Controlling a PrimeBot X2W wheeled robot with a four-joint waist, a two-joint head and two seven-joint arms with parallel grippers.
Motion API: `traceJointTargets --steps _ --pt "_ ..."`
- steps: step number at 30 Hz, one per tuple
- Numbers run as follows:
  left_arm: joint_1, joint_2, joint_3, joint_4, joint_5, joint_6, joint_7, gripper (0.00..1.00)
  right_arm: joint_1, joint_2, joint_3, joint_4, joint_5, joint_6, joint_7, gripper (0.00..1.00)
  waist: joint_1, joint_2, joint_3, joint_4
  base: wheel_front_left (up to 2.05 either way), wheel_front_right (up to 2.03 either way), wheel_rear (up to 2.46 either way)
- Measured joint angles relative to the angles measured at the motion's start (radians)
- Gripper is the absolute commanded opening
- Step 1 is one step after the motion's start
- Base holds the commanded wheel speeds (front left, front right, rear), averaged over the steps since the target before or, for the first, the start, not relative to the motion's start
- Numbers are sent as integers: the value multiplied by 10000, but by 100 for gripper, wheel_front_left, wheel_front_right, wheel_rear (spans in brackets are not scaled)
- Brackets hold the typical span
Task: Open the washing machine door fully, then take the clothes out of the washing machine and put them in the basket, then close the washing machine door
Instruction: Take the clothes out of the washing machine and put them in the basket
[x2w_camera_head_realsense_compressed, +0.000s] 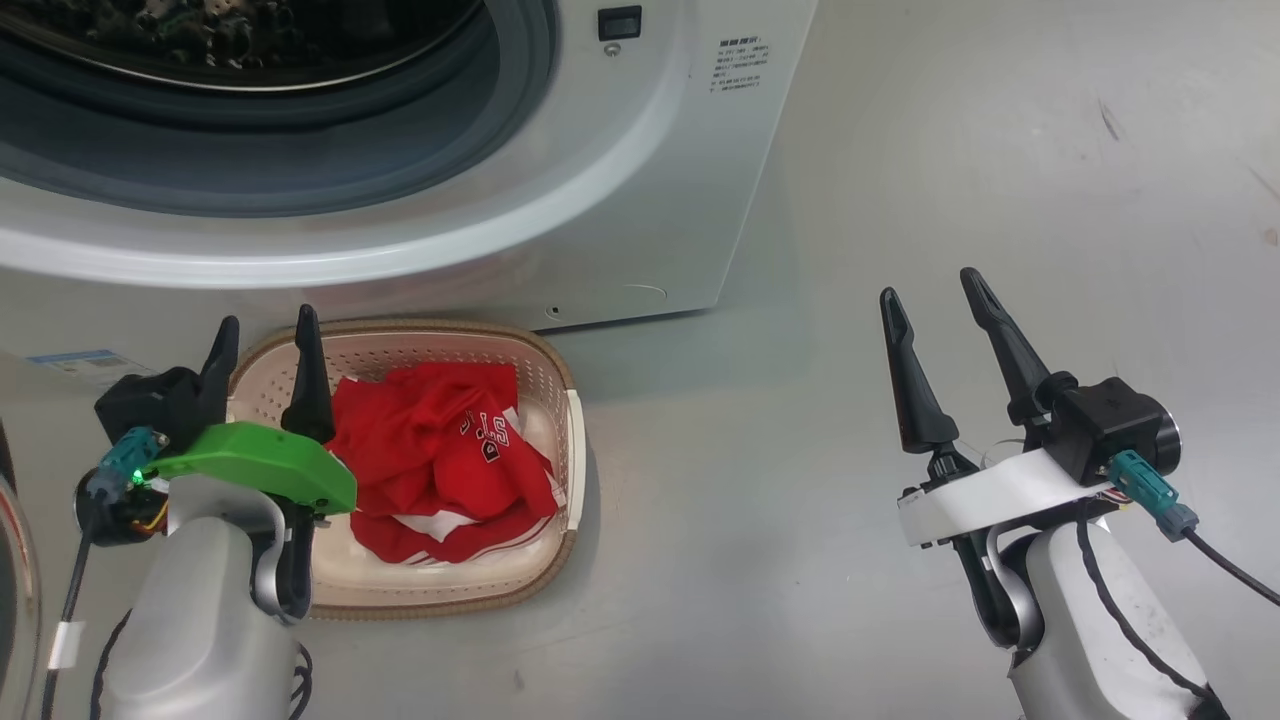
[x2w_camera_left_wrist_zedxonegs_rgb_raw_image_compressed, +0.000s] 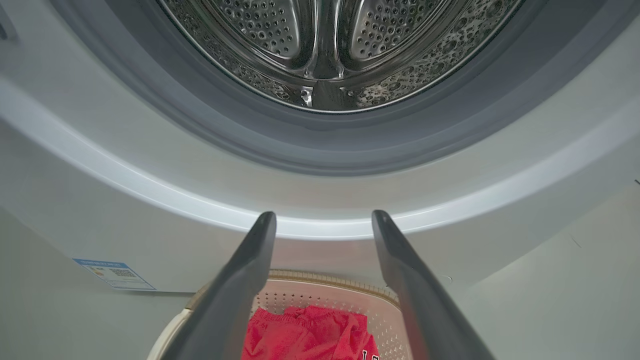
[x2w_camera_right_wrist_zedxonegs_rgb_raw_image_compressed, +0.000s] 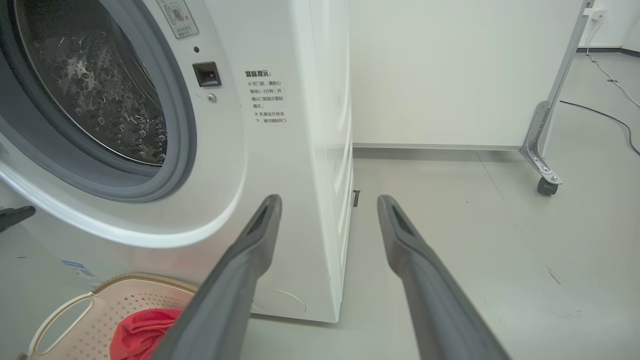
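Left tool (x2w_camera_head_realsense_compressed: 267, 318) (spread wide) by basket (x2w_camera_head_realsense_compressed: 450, 327)

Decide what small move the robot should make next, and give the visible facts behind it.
Probably swing the left gripper toward the washing machine door, seemingly the glassy edge at the head view's far left, to begin closing it. The clothes lie in the basket, the drum looks empty where visible, and the right gripper, like the left, stands open and empty.

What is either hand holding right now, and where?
Nothing: left hand and right hand are both open and empty; the clothes lie in the basket.
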Motion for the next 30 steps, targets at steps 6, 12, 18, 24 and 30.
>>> traceJointTargets --steps 6,12,18,24,30 --pt "343 4 98 -1289 535 25 0 100 250 2 -40 104 58 -2 0 100 0 0 -634 203 0 0 0" --pt "1004 8 29 -2215 1047 194 0 100 581 10 -240 161 54 -15 0 100 0 0 -1228 396 0 0 0" --pt "1878 13 -142 -2959 1342 353 0 100 947 29 -268 318 -10 -15 0 100 0 0 -1777 558 0 0 0" --pt "2778 17 -355 -3536 1565 399 0 100 1376 54 -412 351 -12 -180 0 100 0 0 -2293 647 0 0 0" --pt "3631 19 -656 -3927 1634 422 0 100 1793 67 -506 343 -50 -265 0 100 0 0 -2720 704 0 0 0"
